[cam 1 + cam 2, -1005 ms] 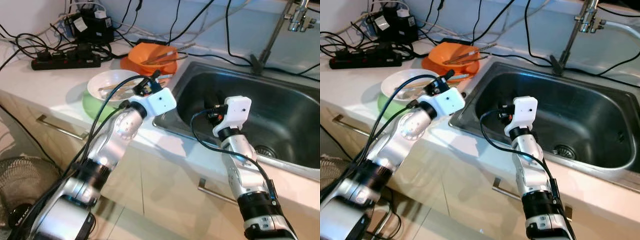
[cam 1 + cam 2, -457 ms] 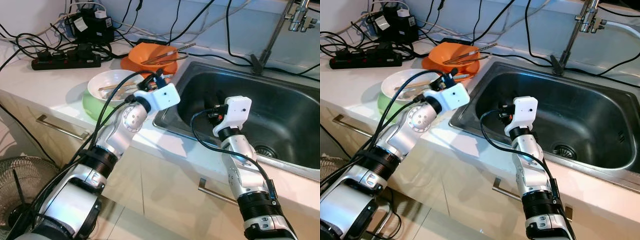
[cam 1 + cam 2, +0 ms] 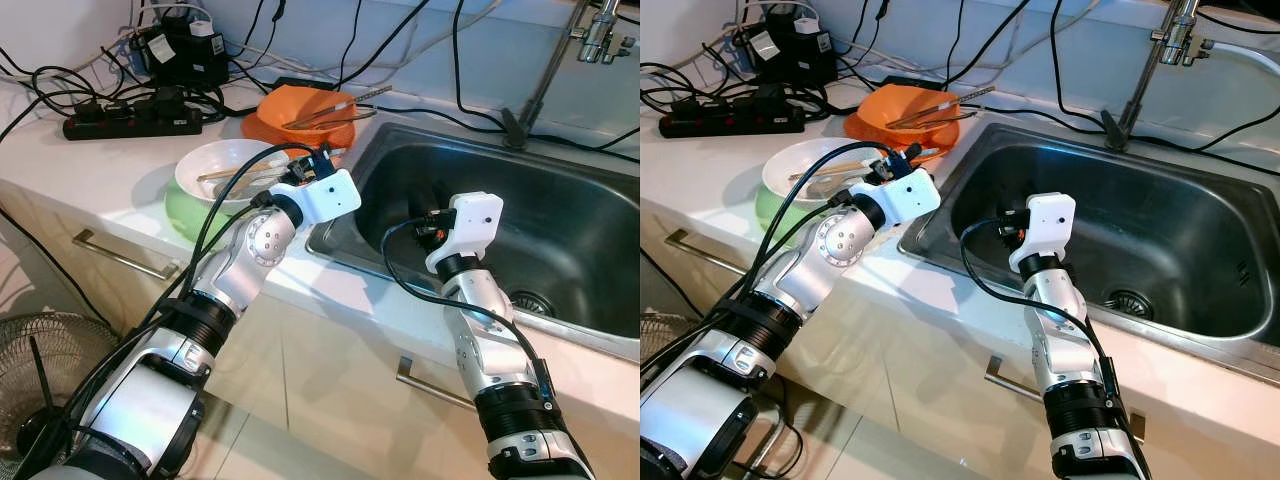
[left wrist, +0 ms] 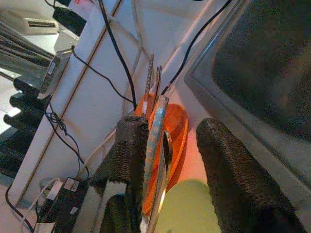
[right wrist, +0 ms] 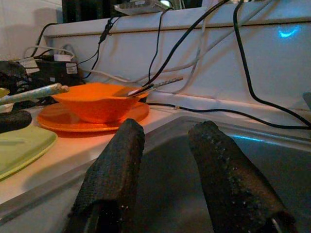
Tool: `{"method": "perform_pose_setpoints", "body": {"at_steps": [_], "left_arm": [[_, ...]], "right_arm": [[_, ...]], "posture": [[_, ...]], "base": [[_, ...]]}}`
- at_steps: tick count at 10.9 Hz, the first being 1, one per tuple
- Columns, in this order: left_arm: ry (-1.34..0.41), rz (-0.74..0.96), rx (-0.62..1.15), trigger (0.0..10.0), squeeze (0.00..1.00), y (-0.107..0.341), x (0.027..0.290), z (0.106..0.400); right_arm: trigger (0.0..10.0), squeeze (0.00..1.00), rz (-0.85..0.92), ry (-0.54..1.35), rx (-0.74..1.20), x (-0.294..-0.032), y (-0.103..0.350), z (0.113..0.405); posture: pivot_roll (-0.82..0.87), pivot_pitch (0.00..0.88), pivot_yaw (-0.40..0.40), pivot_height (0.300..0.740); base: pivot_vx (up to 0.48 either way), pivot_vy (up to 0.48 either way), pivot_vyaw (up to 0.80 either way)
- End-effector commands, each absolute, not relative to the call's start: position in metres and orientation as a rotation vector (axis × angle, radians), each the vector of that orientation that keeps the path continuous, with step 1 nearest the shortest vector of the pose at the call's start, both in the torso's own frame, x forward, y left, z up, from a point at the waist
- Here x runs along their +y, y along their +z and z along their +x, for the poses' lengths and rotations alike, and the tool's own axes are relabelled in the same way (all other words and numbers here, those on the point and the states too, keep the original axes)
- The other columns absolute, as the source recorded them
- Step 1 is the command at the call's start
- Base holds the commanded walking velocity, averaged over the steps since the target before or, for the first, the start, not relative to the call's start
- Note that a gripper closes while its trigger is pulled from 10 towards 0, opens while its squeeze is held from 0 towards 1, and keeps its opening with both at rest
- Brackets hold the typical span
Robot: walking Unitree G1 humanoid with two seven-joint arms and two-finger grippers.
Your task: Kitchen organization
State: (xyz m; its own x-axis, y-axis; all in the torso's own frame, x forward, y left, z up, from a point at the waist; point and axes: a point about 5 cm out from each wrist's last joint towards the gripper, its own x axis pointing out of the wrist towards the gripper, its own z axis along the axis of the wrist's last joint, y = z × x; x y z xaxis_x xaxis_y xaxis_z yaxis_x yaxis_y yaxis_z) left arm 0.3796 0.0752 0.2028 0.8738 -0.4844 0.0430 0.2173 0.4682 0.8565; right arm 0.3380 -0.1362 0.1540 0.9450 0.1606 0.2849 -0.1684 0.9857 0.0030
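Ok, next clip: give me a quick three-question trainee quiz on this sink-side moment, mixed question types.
1. True or false: the right gripper hangs open over the sink.
2. Multiple choice: the orange bowl sits on A) a green plate, B) an orange plate, C) the bare counter.
3. What dish lies under the white bowl near the left gripper?

Key:
1. True; its fingers stand apart with nothing between them.
2. B, the orange plate.
3. A green plate.
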Motion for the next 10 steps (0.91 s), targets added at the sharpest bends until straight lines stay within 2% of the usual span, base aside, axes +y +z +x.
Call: {"method": "perform_pose_setpoints", "body": {"at_steps": [1,6,7,8,9,10], "left_arm": [[-0.435,1.000,-0.306,0.0,0.00,0.207,0.073,0.381],[-0.422,0.999,-0.317,0.0,0.00,0.210,0.073,0.380],[-0.408,0.921,-0.347,0.0,0.00,0.221,0.072,0.380],[-0.410,0.835,-0.360,4.2,0.00,0.229,0.071,0.379],[-0.413,0.695,-0.376,10.0,0.00,0.242,0.073,0.377],[-0.411,0.633,-0.389,10.0,0.00,0.250,0.074,0.375]], "right_arm": [[10.0,0.00,0.032,0.159,-0.290,-0.137,0.155,0.340],[10.0,0.00,0.032,0.160,-0.289,-0.137,0.155,0.340],[10.0,0.00,0.032,0.161,-0.289,-0.137,0.155,0.341],[10.0,0.00,0.031,0.162,-0.288,-0.137,0.155,0.341],[10.0,0.00,0.030,0.167,-0.290,-0.136,0.156,0.341],[10.0,0.00,0.030,0.170,-0.290,-0.136,0.156,0.342]], "posture": [[0.16,0.014,-0.002,0.740],[0.17,0.013,-0.003,0.740],[0.17,0.012,-0.004,0.740],[0.17,0.011,-0.005,0.740],[0.17,0.009,-0.008,0.740],[0.17,0.008,-0.011,0.740]], "base": [[0.000,0.000,0.00],[0.000,0.000,0.00],[0.000,0.000,0.00],[0.000,0.000,0.00],[0.000,0.000,0.00],[0.000,0.000,0.00]]}}
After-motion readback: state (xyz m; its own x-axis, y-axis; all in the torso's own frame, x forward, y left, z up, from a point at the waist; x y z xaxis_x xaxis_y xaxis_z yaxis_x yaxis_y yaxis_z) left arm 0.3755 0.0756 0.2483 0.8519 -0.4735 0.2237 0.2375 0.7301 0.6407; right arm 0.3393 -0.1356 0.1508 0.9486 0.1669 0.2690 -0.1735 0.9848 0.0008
